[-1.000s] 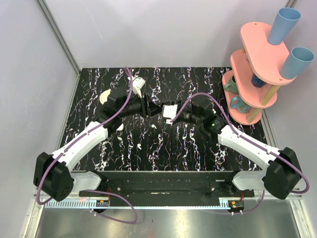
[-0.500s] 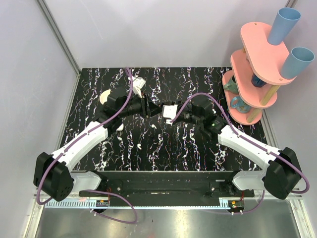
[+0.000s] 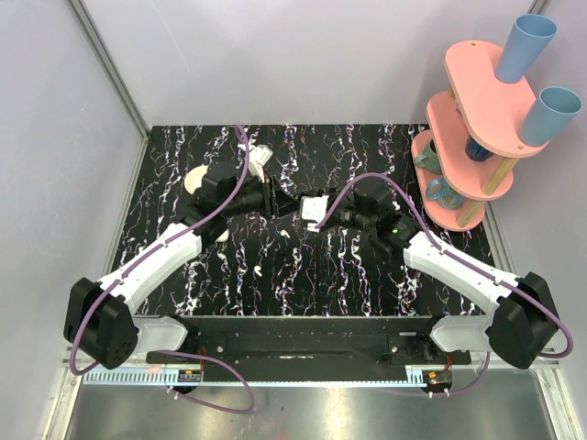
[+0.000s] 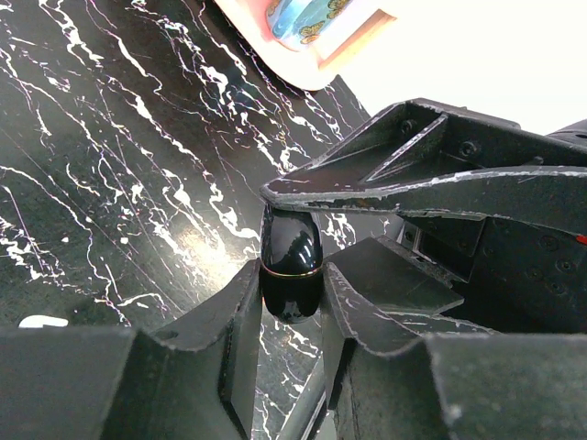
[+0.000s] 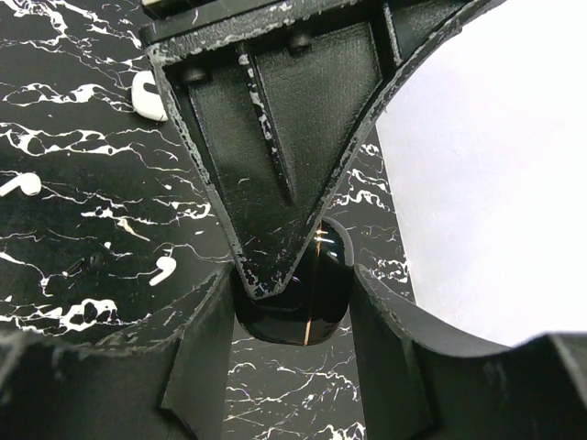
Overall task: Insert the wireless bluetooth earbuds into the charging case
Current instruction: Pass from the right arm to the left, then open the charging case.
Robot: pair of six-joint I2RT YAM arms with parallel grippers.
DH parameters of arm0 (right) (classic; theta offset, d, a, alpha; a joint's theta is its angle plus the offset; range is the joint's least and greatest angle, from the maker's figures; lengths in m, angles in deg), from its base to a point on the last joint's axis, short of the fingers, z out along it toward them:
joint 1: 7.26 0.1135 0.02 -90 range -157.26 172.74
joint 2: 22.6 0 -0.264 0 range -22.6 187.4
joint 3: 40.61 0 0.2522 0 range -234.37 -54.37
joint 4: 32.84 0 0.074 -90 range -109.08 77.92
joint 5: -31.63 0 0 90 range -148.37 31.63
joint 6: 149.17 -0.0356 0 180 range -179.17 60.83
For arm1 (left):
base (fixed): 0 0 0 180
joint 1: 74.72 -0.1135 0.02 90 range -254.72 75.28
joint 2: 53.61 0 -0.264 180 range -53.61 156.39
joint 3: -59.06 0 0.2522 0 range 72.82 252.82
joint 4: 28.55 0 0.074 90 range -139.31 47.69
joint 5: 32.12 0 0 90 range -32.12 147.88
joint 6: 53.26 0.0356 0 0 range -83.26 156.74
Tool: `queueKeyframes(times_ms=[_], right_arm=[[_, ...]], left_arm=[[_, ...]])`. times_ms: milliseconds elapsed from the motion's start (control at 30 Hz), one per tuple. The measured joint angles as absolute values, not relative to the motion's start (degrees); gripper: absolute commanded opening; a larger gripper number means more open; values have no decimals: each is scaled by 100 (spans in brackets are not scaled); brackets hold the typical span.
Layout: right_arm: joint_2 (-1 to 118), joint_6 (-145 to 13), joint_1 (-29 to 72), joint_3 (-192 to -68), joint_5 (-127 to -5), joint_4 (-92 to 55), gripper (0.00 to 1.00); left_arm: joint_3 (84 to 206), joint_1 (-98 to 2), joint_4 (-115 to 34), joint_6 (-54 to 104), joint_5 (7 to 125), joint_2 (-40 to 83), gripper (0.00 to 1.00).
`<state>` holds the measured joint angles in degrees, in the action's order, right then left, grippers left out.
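Reaching inward from either side, both arms stretch high over the black marbled tabletop (image 3: 339,275) and meet tip to tip near its middle, elbows bent outward. The left gripper (image 4: 291,295) is closed narrowly on a glossy black capsule (image 4: 291,246) with a thin gold seam, its fingers pressed to both flanks. The right gripper (image 5: 295,316) clamps the same capsule from the opposite end, with one left finger crossing in front of it. The cream charging case (image 3: 194,181) lies left of the capsule, well apart, partly behind the left wrist. The white earbuds (image 5: 163,267) lie loose on the tabletop near the capsule, apart from both grippers.
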<state>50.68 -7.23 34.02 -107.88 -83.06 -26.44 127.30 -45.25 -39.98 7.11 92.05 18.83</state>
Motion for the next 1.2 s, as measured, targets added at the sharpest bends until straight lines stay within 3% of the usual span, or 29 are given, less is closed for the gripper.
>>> queueKeyframes(times_ms=[67, 100, 133, 233, 267, 300, 667, 833, 933, 1067, 1200], right_arm=[[5068, -699, 3402, -10788, -8308, -2611, 25], [5068, -690, 3402, -10788, -8308, -2607, 32], [5066, -688, 3402, -10788, -8308, -2607, 36], [5053, -686, 3402, -10762, -8300, -2629, 62], [5040, -688, 3402, -10738, -8295, -2657, 87], [5018, -692, 3402, -10701, -8291, -2699, 100], [4463, -1767, 3450, -10544, -7384, -3444, 100], [4122, -3350, 3459, -10603, -6177, -3831, 100], [4268, -4465, 3323, -11359, -5548, -3026, 100], [4917, -5988, 2626, -13053, -6151, -1708, 99], [5223, -7282, 2149, -13551, -7196, -1182, 96]], left_arm=[[12730, -4518, -4007, 716, 9209, 1894, 10], [12730, -4514, -4007, 720, 9207, 1898, 0], [12730, -4514, -4007, 726, 9209, 1898, 0], [12730, -4514, -4009, 766, 9214, 1898, 0], [12730, -4512, -4009, 786, 9214, 1898, 0], [12730, -4510, -4007, 803, 9212, 1898, 0], [12206, -4728, -3592, 1218, 8954, 1151, 0], [11482, -4879, -2625, 1334, 8744, 434, 0], [10969, -4879, -2033, 1422, 8580, 47, 0], [10689, -4879, -1471, 1531, 8495, -165, 0], [10252, -4879, -379, 1520, 8423, -244, 0]])
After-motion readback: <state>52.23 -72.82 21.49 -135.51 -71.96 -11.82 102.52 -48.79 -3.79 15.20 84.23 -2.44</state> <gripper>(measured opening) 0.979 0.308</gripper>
